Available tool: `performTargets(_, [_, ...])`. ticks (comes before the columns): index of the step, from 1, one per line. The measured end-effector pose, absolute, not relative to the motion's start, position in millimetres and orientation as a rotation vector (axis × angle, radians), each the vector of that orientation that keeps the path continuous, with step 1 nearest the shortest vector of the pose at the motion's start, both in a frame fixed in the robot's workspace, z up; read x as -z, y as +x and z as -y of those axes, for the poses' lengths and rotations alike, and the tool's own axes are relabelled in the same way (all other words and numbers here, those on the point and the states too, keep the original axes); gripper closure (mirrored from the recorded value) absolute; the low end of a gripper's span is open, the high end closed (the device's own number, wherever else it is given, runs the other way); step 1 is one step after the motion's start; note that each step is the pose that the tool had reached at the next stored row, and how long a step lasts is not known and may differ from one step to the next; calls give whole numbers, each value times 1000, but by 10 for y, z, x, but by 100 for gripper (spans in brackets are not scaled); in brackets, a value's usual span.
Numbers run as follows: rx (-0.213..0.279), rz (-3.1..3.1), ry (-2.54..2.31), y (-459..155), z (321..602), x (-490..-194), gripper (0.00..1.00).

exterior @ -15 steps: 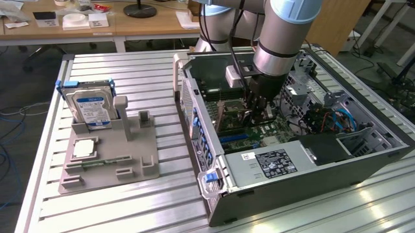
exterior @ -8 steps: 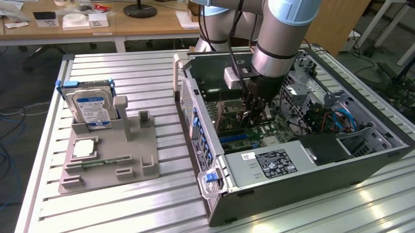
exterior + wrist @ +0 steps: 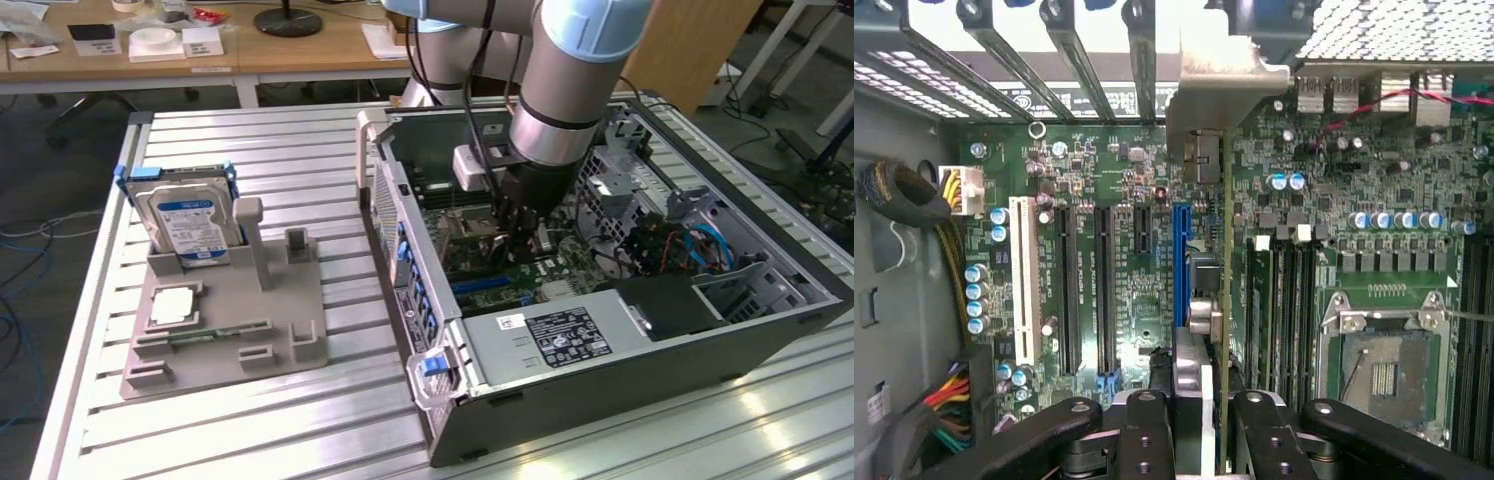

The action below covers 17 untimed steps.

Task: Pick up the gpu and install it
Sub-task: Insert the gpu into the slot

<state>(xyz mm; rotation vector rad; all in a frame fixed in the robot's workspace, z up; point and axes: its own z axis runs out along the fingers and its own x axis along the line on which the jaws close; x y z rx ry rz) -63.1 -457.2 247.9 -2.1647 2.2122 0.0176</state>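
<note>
The robot arm reaches down into the open computer case (image 3: pixel 747 330), which lies on its side on the slatted metal counter (image 3: pixel 267 420). The gripper (image 3: pixel 518 243) is deep inside the case, right over the green motherboard (image 3: pixel 1134 300).

In the wrist view the gripper (image 3: pixel 1199 410) has its jaws closed on the gpu (image 3: pixel 1226 250). The card stands on its thin edge between the black fingers (image 3: pixel 1144 430), so it looks like a thin green line. Its silver metal bracket (image 3: pixel 1219 90) is at the far end, up by the slot openings in the back wall of the case. The card hangs just beside the blue slot (image 3: pixel 1181 260) and lines up with its long side. It cannot be told if the card's bottom edge is already touching the slot or is a little above it.

So the picking up is done. The putting in is underway but does not look finished, because the jaws are clamped on the card.

Near the counter's edge on the exterior view's left sits a grey holder (image 3: pixel 227 320). It has a hard drive with a blue and white label (image 3: pixel 187 225) standing in it, and a small square chip (image 3: pixel 175 303) lying flat. A green memory stick sits in a long slot at the front; the other places in the holder look bare.
</note>
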Motion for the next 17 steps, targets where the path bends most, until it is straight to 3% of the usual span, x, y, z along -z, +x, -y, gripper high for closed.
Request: performTargets(17, [-18, -2201, -2176, -742, 4604, -2379, 72])
